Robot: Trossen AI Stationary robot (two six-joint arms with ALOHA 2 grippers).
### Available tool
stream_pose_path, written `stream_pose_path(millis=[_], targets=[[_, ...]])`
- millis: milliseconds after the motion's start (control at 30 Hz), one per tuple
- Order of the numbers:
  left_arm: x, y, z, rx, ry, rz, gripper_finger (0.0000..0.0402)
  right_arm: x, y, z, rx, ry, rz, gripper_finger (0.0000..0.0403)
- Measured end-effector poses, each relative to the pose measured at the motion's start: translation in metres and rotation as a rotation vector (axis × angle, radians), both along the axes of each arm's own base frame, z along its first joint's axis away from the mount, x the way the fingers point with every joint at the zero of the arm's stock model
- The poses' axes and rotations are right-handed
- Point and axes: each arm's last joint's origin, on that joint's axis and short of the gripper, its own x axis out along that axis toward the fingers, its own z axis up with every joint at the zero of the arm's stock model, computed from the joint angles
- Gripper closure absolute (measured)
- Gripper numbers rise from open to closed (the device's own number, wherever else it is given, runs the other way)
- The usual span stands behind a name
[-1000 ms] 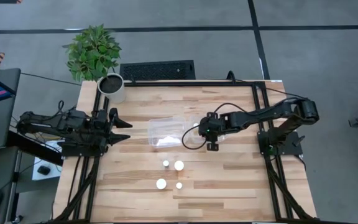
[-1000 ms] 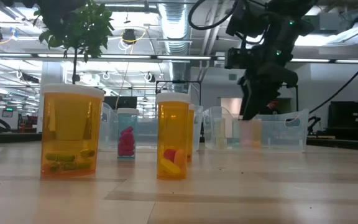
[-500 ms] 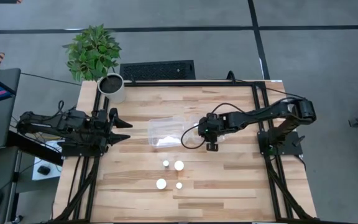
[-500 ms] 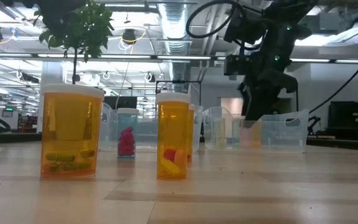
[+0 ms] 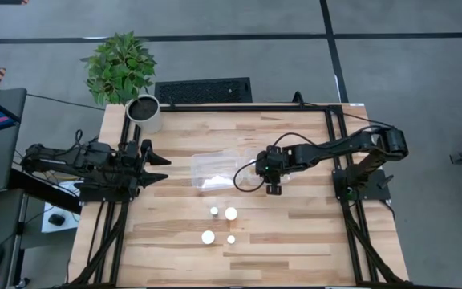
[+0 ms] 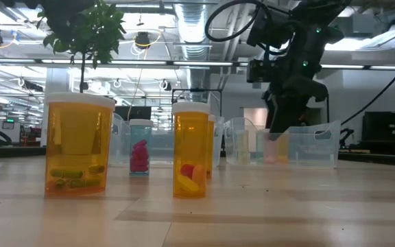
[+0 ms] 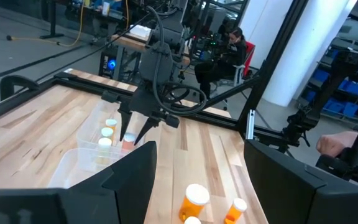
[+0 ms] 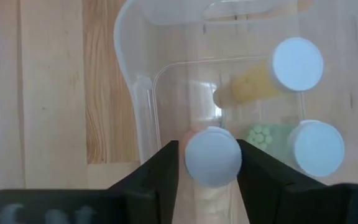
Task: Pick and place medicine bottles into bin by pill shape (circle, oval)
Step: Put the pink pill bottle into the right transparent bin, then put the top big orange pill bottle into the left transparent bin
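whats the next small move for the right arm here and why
Probably open the fingers and let go. The right gripper holds a white-capped bottle between its fingers, low inside the clear bin, beside two bottles already standing there. In the low view the bottle looks at or near the bin floor, so releasing, then lifting straight up, seems right. The left gripper waits at the table's left edge.

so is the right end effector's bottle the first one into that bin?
No: in the right wrist view two white-capped bottles already stand in the clear bin.
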Motion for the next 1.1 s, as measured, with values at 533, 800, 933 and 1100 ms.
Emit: stream_pose_path(millis=[533,800,933,1100], targets=[[0.0,0.0,0.0,0.0,0.0,0.0,0.0166,0.0,0.0,0.008,-0.001,0.028,0.005,0.0179],[0.0,0.0,0.0,-0.005,0.0,0.0,0.0166,0.007,0.0,0.048,-0.001,0.05,0.008,0.0177],[0.0,0.0,0.0,-0.006,0.0,0.0,0.0166,0.014,0.007,0.073,-0.001,0.019,0.027,0.0178],[0.0,0.0,0.0,-0.006,0.0,0.0,0.0166,0.024,0.032,0.094,0.0,-0.082,0.105,0.0176]])
